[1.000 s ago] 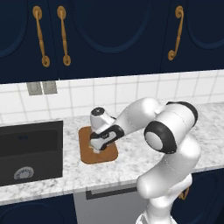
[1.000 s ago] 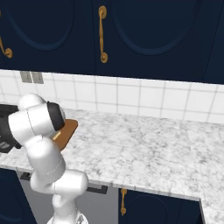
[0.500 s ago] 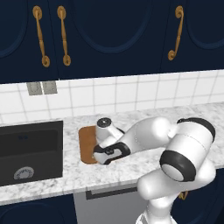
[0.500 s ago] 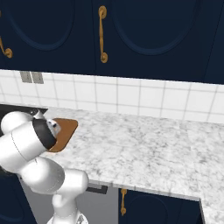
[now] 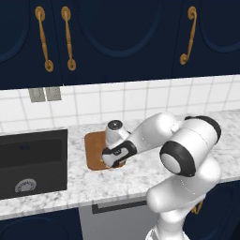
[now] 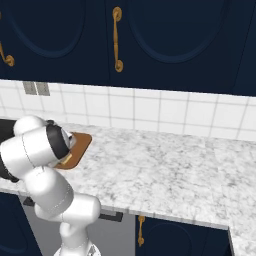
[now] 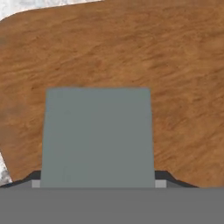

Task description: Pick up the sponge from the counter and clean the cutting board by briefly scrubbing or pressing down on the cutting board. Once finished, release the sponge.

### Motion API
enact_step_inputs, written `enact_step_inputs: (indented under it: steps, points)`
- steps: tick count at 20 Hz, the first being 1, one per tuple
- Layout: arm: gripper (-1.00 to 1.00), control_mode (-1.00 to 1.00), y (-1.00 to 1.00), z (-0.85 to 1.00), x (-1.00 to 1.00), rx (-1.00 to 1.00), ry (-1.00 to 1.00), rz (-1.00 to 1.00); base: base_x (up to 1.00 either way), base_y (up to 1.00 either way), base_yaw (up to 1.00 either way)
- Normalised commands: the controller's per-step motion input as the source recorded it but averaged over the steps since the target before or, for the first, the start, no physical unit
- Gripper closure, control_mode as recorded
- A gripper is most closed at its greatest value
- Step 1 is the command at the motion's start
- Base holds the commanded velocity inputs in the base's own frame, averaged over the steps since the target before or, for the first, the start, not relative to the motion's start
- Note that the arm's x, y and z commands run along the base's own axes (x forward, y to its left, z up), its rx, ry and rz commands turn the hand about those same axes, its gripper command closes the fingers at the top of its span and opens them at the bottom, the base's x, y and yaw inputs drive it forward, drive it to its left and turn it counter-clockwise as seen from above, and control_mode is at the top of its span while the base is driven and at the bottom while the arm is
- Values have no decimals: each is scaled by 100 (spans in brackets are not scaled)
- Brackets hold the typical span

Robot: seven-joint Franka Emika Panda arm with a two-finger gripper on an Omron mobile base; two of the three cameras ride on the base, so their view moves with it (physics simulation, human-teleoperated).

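the pincer (image 7: 98,186) is clamped on the sponge (image 7: 98,138), whose grey face sits directly ahead of it, low over the middle of the cutting board (image 7: 175,78) on the table (image 5: 140,176).

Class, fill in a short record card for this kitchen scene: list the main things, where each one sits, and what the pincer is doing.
sponge: grey-green top facing the hand camera, held between the pincer's tips over the board
cutting board: brown wood, flat on the counter, just right of the sink
counter: speckled marble, running along the tiled wall
sink: black basin, left of the board
pincer: shut on the sponge, low over the board
contact of sponge with board: cannot tell
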Motion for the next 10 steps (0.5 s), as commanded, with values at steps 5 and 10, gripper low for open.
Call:
enact_step_inputs:
  steps: [5, 10]
  points:
    - [100, -100, -9, 2, 1, 0, 0, 0, 0, 0, 0]
    - [100, -100, -8, 4, 21, 0, -3, 0, 0, 0, 0]
